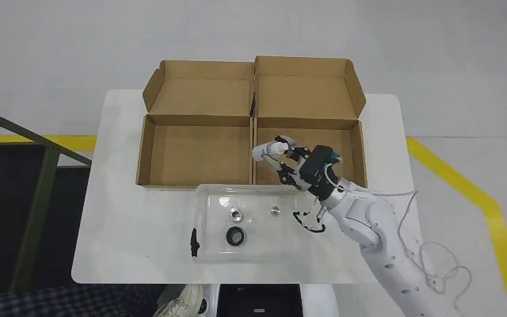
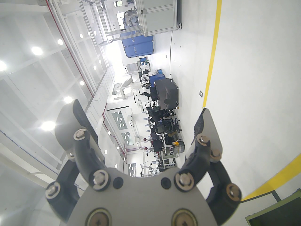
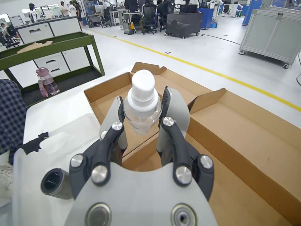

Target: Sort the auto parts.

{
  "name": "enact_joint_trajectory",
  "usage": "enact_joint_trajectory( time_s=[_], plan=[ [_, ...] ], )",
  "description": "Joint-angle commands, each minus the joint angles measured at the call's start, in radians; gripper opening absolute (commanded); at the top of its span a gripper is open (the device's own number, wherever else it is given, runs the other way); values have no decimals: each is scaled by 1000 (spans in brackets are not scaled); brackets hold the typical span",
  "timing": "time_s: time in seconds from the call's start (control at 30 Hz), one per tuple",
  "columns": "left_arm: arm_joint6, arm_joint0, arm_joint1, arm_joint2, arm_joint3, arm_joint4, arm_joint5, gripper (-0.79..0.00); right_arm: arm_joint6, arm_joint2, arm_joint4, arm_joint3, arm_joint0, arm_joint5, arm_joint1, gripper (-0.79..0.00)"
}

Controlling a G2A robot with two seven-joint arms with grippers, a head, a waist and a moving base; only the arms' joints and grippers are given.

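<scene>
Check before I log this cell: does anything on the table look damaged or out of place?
A ragged black patch, seemingly torn tape, sticks to the clear tray's rim; nothing is spilled.

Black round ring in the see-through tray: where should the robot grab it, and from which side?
Probably by its outer rim, coming straight down from above. The black round ring seems to lie flat, hole up, on the floor of the clear plastic tray, whose walls would block a sideways approach.
</scene>
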State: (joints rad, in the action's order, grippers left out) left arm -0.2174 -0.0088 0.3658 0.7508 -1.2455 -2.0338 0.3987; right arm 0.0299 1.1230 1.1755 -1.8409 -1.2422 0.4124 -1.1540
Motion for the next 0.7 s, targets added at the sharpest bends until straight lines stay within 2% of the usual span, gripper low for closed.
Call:
enact_joint_trajectory(
  time_s=[0.0,0.23,0.67],
  plan=[
    [0,0,0,0,0,0,0,0,5,-10,3,11,5,-15,-3,-785],
    [0,0,0,0,0,0,0,0,105,-24,36,56,46,-73,-11,-785],
    [0,0,0,0,0,0,0,0,242,-62,39,131,121,-83,-27,-785]
  ],
)
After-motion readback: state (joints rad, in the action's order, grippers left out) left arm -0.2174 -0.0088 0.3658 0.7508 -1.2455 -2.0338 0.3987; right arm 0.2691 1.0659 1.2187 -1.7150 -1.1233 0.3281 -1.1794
